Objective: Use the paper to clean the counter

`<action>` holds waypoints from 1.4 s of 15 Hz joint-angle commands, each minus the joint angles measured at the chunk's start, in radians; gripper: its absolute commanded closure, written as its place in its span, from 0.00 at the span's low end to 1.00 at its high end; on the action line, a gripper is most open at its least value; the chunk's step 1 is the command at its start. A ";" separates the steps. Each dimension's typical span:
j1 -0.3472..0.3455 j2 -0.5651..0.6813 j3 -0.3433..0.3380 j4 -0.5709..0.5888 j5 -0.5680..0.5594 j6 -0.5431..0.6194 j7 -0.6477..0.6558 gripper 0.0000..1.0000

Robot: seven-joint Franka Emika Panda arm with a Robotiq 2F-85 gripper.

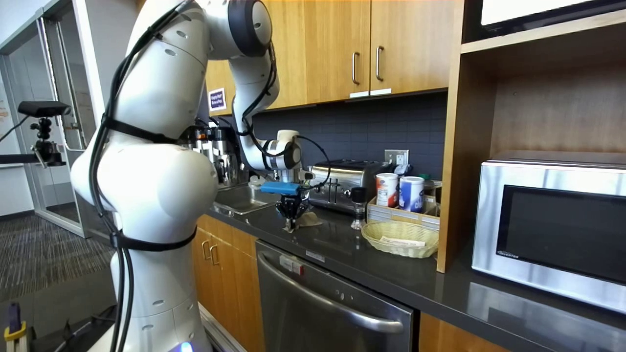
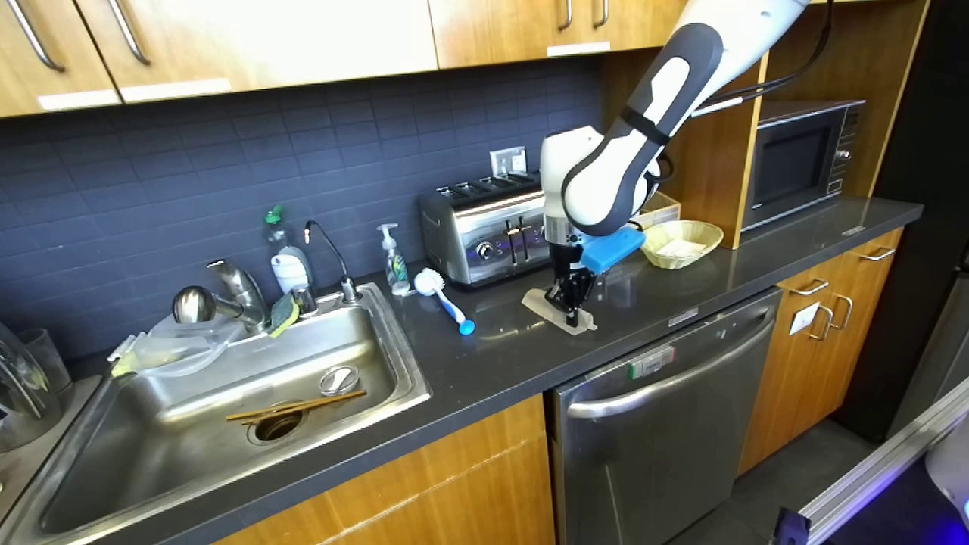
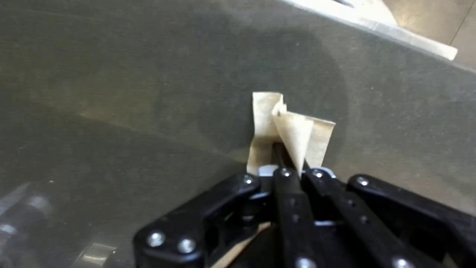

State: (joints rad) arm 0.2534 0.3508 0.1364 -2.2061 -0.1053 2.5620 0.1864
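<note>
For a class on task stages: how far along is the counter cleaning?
Done: the grasp; the gripper pinches the paper. In hand: wiping, apparently, with the paper against the counter; strokes made aren't visible. Left: probably further wiping, then releasing the pinched paper.

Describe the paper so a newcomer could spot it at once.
Find the dishwasher; the dark counter runs above it. There, in front of the toaster, the hand pinches the paper. It's a thin, creased tan sheet and the only thing held, while the neighbouring basket is rounded and woven.
</note>
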 commanded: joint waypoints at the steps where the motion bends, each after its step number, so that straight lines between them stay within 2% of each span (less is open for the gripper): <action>1: 0.053 -0.050 0.008 -0.075 -0.038 -0.031 0.041 0.99; 7: 0.127 -0.072 0.030 -0.098 -0.119 -0.090 0.099 0.99; 21: 0.205 -0.036 0.078 -0.064 -0.220 -0.126 0.126 0.99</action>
State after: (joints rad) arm 0.4417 0.3048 0.2099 -2.2806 -0.2890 2.4499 0.2785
